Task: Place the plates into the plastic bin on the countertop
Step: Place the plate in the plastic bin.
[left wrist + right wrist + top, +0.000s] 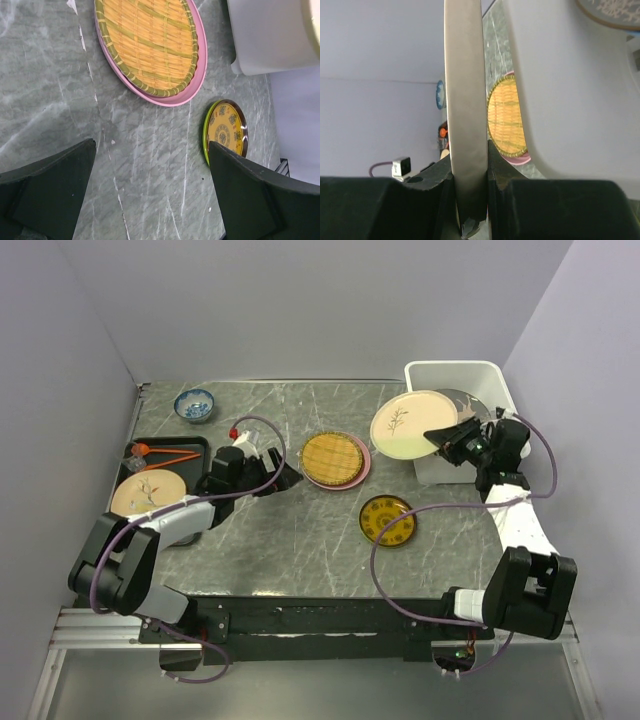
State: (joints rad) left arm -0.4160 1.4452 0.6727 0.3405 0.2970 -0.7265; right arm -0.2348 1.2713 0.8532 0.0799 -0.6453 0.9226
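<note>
Plain pale lilac walls [300, 300] on three sides, aluminium frame rail [100, 625] along the near edge

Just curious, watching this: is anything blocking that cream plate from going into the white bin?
Nothing visible does. The right gripper holds the cream leaf-sprig plate tilted over the plastic bin's rim. A grey plate already sits inside the bin.

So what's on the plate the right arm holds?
The held plate is cream with a thin dark leaf sprig; top view shows it best.
</note>
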